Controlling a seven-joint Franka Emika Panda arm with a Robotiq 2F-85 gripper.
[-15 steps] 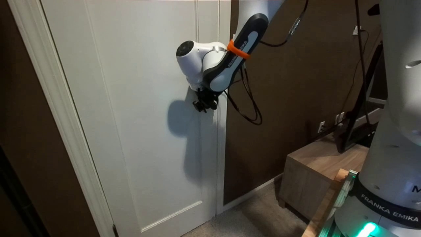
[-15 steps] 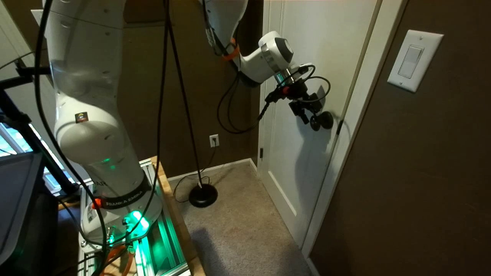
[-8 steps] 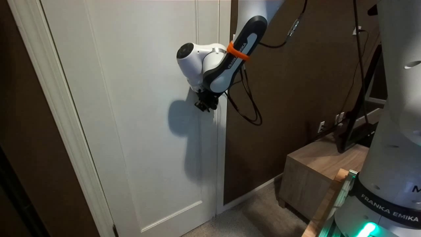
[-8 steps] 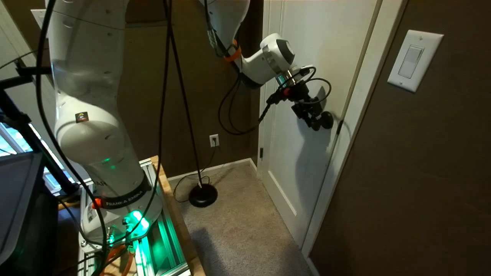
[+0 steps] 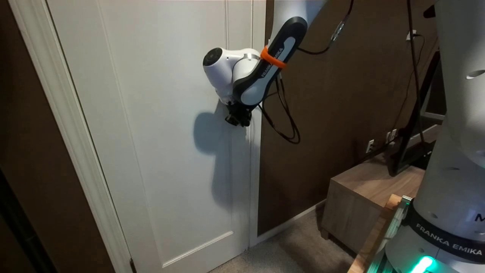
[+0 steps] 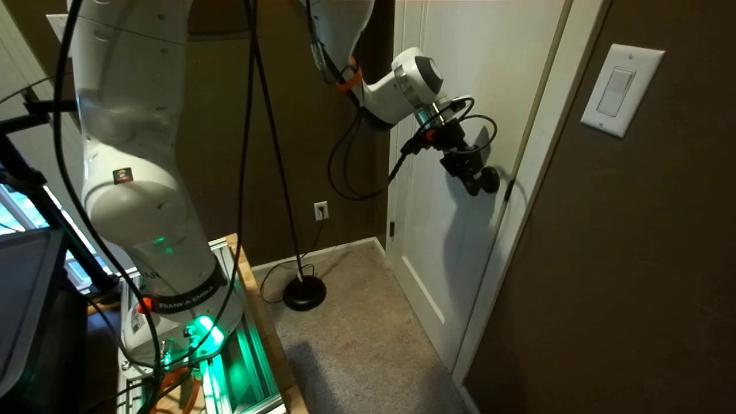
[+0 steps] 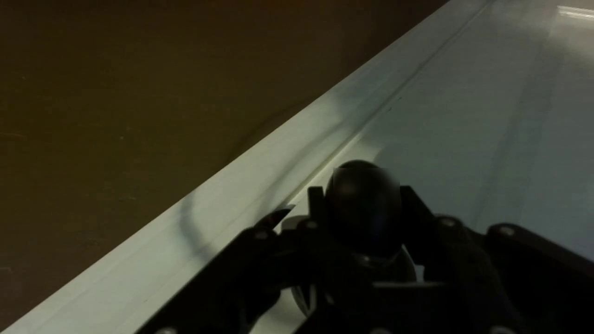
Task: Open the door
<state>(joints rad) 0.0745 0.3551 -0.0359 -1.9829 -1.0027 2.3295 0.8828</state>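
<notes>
Raised slightly since half a second ago, the white wrist [image 6: 417, 77] is carried above the jaws, and the jaws themselves are drawn closer together than a second ago. They are parted only by the breadth of the round black knob [image 7: 363, 208], which is held between them; in the wrist view their dark pads [image 7: 317, 202] are set against opposite sides of it. Its outline is partly blurred there, and most of the round backplate [image 7: 406, 266] behind it is covered by the jaws. Beyond the jaws the door [image 5: 170, 136] is found in both exterior views: tall, white and panelled, apparently closed within its white frame [image 5: 73, 125]. A soft-edged shadow [image 5: 221, 163] is thrown on it, to the left of and below the jaws in an exterior view. At the door's edge a small dark strip [image 6: 509, 191] is shown to the right of the jaws in an exterior view, just past the knob. Brown wall [image 7: 139, 116] is seen to the upper left of the jaws in the wrist view, across the frame.
</notes>
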